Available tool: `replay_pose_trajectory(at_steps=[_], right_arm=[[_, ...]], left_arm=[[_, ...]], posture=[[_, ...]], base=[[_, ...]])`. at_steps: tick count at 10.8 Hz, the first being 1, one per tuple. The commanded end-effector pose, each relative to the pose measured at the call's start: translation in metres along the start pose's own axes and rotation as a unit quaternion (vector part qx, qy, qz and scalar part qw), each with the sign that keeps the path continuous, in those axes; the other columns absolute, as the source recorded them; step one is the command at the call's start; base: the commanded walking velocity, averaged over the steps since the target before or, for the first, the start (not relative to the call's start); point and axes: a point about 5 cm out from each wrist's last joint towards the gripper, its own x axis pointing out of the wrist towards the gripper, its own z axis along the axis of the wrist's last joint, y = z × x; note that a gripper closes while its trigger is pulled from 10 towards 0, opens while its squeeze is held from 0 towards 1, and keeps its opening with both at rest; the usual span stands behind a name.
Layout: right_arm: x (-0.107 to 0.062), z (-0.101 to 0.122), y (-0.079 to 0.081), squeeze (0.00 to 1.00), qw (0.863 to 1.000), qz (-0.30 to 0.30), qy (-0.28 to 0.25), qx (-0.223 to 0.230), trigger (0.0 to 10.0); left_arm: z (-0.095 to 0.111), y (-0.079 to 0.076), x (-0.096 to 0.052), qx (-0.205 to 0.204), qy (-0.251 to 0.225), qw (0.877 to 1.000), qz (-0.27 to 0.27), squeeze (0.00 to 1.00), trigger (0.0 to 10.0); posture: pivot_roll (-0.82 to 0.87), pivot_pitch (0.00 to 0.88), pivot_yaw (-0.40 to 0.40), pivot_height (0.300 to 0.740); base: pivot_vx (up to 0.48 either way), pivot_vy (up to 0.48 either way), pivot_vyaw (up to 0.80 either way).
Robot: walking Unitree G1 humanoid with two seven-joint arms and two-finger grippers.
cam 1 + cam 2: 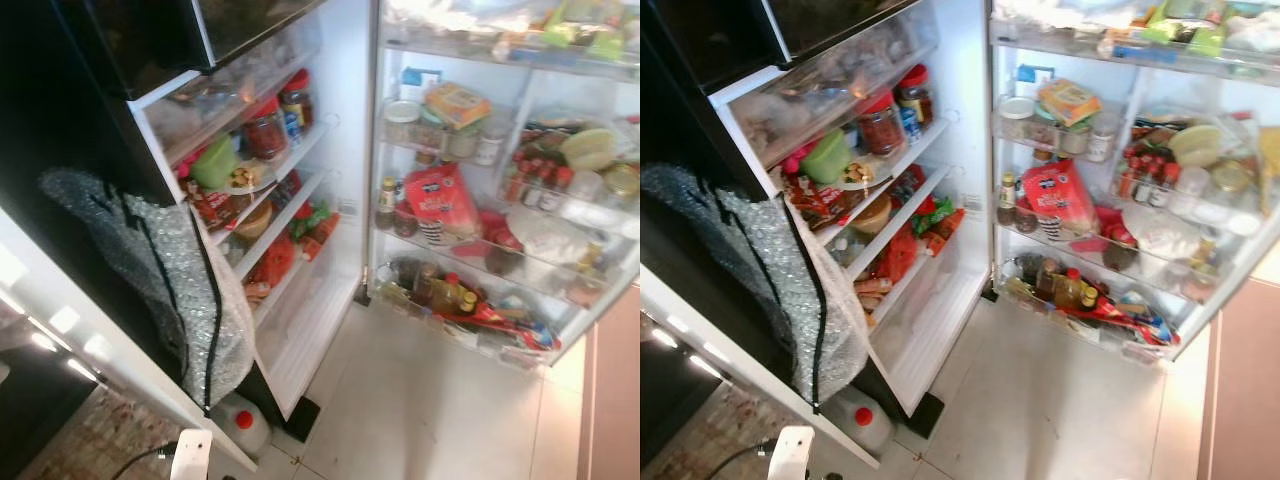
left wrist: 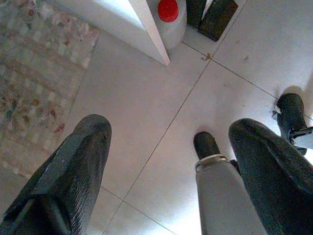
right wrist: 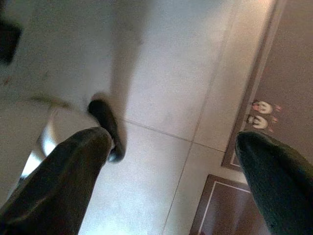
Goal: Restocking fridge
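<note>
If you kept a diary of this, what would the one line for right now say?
fridge doors open, shelves full | left gripper open, empty, over floor tiles | right gripper open, empty | white red-capped plastic jug on floor

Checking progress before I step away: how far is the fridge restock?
Done: the fridge door stands open, and its racks and the inner shelves look crowded with jars and packets. In hand: nothing; the left gripper and right gripper both hang open over the floor tiles. Left: a red-capped jug sits on the floor by the door; whether it belongs inside is unclear.
</note>
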Motion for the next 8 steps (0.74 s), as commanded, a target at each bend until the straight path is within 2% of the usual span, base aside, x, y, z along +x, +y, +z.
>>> replay_pose_trajectory(at_steps=[1, 2, 4, 5, 6, 8], right_arm=[[-0.001, -0.003, -0.002, 0.00, 0.999, -0.028, -0.002, 0.039, 10.0], [-0.002, -0.004, -0.004, 0.00, 0.995, -0.060, -0.012, 0.082, 10.0], [-0.004, -0.003, -0.008, 0.00, 0.988, -0.106, -0.030, 0.106, 10.0], [-0.003, 0.062, -0.038, 0.00, 0.959, -0.200, -0.169, 0.111, 10.0], [-0.006, 0.067, -0.044, 0.00, 0.950, -0.219, -0.188, 0.123, 10.0], [-0.018, 0.091, -0.062, 0.00, 0.908, -0.285, -0.272, 0.144, 10.0]], left_arm=[[-0.003, 0.007, -0.001, 0.003, 0.007, 1.000, 0.009, 0.00, 10.0], [-0.002, 0.007, -0.001, 0.001, 0.005, 1.000, 0.009, 0.00, 10.0], [-0.002, 0.007, -0.001, 0.003, 0.006, 1.000, 0.009, 0.00, 10.0], [-0.002, 0.007, -0.001, 0.006, 0.007, 1.000, 0.009, 0.00, 10.0], [-0.003, 0.007, -0.001, 0.007, 0.007, 1.000, 0.009, 0.00, 10.0], [-0.003, 0.010, -0.001, 0.014, 0.007, 1.000, 0.009, 0.00, 10.0]], posture=[[-0.35, 0.000, 0.136, 0.740], [-0.35, 0.000, 0.136, 0.740], [-0.36, 0.000, 0.142, 0.740], [-0.37, 0.000, 0.155, 0.740], [-0.37, 0.000, 0.160, 0.740], [-0.37, 0.000, 0.173, 0.740]], base=[[0.000, 0.000, 0.00], [0.000, 0.000, 0.00], [0.000, 0.000, 0.00], [0.000, 0.000, 0.00], [0.000, 0.000, 0.00], [0.000, 0.000, 0.00]])
